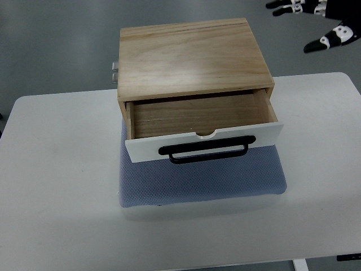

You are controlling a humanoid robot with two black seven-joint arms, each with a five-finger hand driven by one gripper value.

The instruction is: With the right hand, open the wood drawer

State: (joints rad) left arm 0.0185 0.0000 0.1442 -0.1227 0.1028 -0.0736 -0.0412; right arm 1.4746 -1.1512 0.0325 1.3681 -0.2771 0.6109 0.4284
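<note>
Nearest to the camera is the white table (pixel 56 214), and on it a blue-grey mat (pixel 203 183) in the lower middle of the frame. On the mat stands the wood drawer box (pixel 192 53). Its drawer (pixel 203 121) is already pulled out toward the lower edge, the inside is bare, and the black handle (pixel 206 149) lies with its long axis left to right on the white front. The right hand (pixel 318 22) is in the upper right corner, well apart from the handle, fingers spread and holding nothing. The handle lies down and to the left from these fingers. By my judgement the opening looks done. No left hand is visible.
</note>
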